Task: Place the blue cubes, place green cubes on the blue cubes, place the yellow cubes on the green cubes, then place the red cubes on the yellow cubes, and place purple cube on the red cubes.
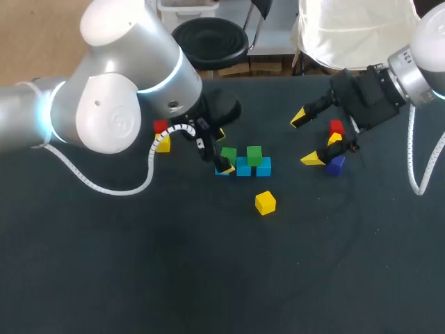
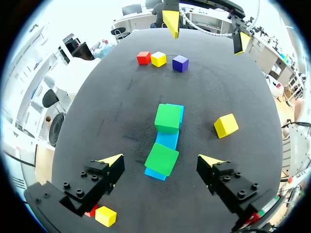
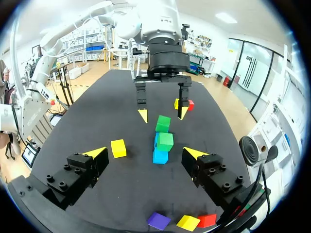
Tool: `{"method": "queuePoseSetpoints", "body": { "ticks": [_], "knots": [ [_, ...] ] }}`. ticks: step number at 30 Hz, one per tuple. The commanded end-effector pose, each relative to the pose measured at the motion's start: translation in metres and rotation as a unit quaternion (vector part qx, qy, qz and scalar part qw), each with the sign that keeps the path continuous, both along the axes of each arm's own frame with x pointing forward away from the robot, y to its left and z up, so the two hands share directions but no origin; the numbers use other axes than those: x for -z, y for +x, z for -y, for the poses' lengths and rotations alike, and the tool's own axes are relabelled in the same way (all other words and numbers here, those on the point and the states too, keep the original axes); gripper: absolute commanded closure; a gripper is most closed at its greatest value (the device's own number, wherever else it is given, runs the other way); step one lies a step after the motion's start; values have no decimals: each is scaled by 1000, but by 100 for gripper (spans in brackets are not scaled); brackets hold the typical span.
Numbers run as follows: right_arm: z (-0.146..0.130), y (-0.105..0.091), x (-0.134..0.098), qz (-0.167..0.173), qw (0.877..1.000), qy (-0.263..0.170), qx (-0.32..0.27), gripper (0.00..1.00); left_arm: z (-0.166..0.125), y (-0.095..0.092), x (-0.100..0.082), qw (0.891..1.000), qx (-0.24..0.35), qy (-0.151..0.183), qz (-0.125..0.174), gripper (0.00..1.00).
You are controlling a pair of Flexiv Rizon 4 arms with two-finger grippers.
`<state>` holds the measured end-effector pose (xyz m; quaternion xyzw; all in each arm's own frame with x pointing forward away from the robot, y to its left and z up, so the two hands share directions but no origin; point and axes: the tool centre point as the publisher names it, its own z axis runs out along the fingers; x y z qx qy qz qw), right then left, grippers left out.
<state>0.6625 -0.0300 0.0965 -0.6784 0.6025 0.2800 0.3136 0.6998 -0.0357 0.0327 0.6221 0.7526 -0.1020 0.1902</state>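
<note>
**Status: both hands open, two green cubes seated on the blue row**

1. Left hand [image 2: 160, 163]. I read its fingers as spread wide, with nothing gripped. It hangs over one end of the blue cubes [image 2: 168, 140], which lie in a short row near the middle of the surface [image 1: 208, 278].

2. Near green cube [image 2: 162, 158]. It lies between the left hand's fingers, apart from both. It sits on the end blue cube and is turned askew to it.

3. Far green cube [image 2: 168, 118]. It rests on the blue cube at the other end of the row. The middle blue cube carries part of it too.

4. Right hand [image 3: 145, 154]. Its fingers are wide apart and it holds nothing. In the head view it hovers to the right of the row, apart from it and close to the right-side group.

5. Right-side group. The right red cube [image 1: 336, 127], right yellow cube [image 1: 334, 139] and purple cube [image 1: 336, 164] stand close together on the surface. The left wrist view shows the red and yellow ones side by side, with the purple one just beside them.

6. Loose yellow cube [image 1: 265, 202]. It stands alone on the surface near the row, off its right end.

7. Left-side pair. The left red cube [image 1: 160, 126] and left yellow cube [image 1: 163, 143] sit just beside each other, close under the left arm.
</note>
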Motion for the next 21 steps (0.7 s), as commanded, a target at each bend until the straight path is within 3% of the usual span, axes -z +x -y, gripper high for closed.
{"method": "queuePoseSetpoints", "body": {
  "ticks": [1,3,8,15,21],
  "knots": [
    [0,0,0,0,1000,1,0,0,0,1,3,1000,8,-2,6,0],
    [0,0,0,0,1000,1,0,0,1,2,5,1000,16,-1,8,6],
    [0,0,0,0,1000,1,0,0,2,4,6,1000,21,4,10,53],
    [0,0,0,0,1000,1,0,0,4,4,6,1000,23,8,11,57],
    [0,0,0,0,1000,1,0,0,4,4,6,1000,21,7,10,69]
  ]
}}
